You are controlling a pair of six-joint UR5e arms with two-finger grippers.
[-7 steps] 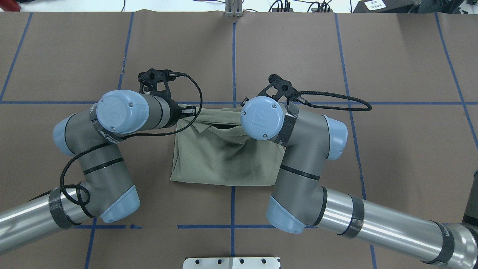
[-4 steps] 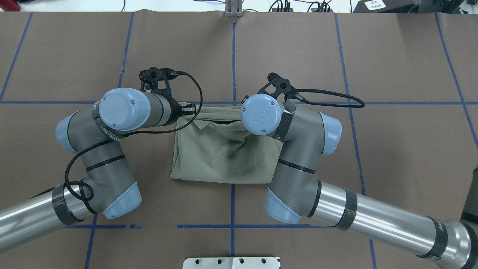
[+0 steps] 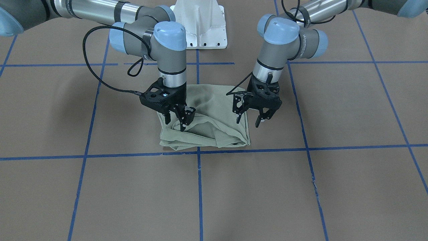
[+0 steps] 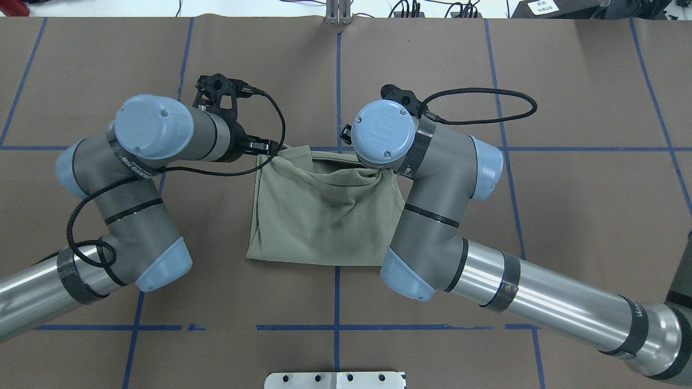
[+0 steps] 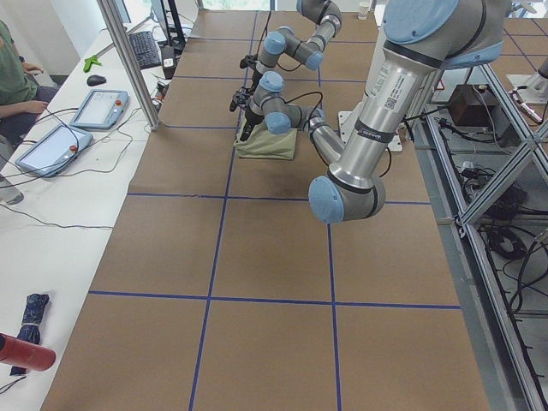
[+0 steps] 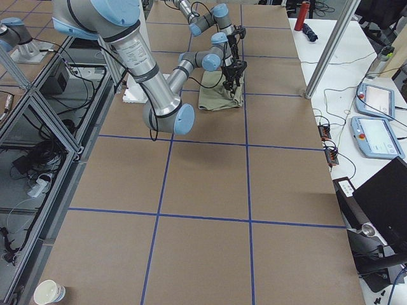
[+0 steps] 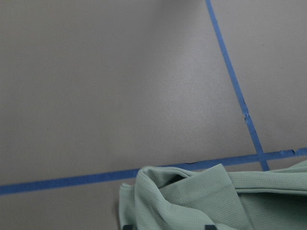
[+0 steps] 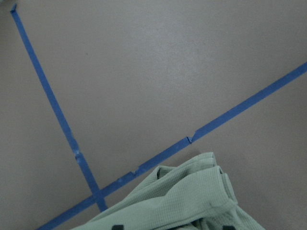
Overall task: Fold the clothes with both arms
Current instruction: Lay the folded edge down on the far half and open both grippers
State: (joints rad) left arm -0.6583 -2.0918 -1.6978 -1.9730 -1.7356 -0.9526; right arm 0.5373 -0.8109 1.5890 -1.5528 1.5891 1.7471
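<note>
The left gripper (image 3: 248, 122) hung with its fingers spread wide over the shirt's far left corner. One finger (image 3: 237, 110) was above the cloth and the other (image 3: 260, 118) above bare table. The right gripper (image 3: 175, 123) stood spread too, over the far right corner, where the fabric bunched up under it. Whether its tips touched the cloth could not be told. The sage-green shirt (image 3: 207, 113) lay folded into a rough rectangle at the middle of the table (image 3: 301, 187). Its far edge was rumpled and lay just short of a blue tape line (image 3: 100, 155). Both wrists pointed down at a slant, the left arm (image 3: 284, 36) and right arm (image 3: 167, 43) bending back to the white pedestal base (image 3: 200, 23).
</note>
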